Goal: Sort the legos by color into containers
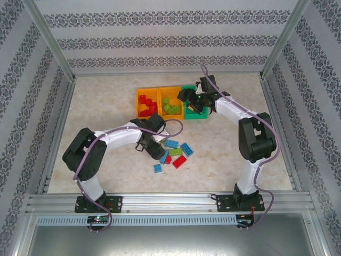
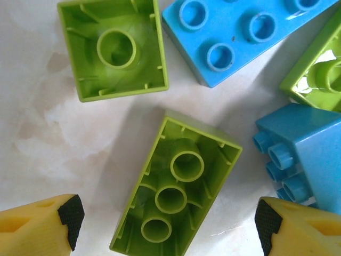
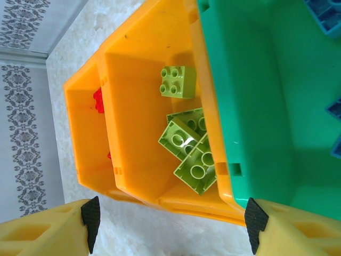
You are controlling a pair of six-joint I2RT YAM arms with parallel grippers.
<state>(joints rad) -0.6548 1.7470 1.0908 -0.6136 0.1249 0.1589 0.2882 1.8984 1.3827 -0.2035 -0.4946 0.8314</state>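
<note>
Beside a light blue brick (image 2: 301, 154), spread left fingers (image 2: 69, 217) straddle an upturned lime brick (image 2: 176, 186), so closing might pinch both.

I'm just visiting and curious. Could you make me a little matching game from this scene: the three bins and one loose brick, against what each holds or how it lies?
Things
1 left orange bin
2 middle orange bin
3 green bin
4 long green brick

States
A holds lime green bricks
B lies hollow side up
C holds red bricks
D holds blue bricks

Pairs: 1-C, 2-A, 3-D, 4-B
</note>
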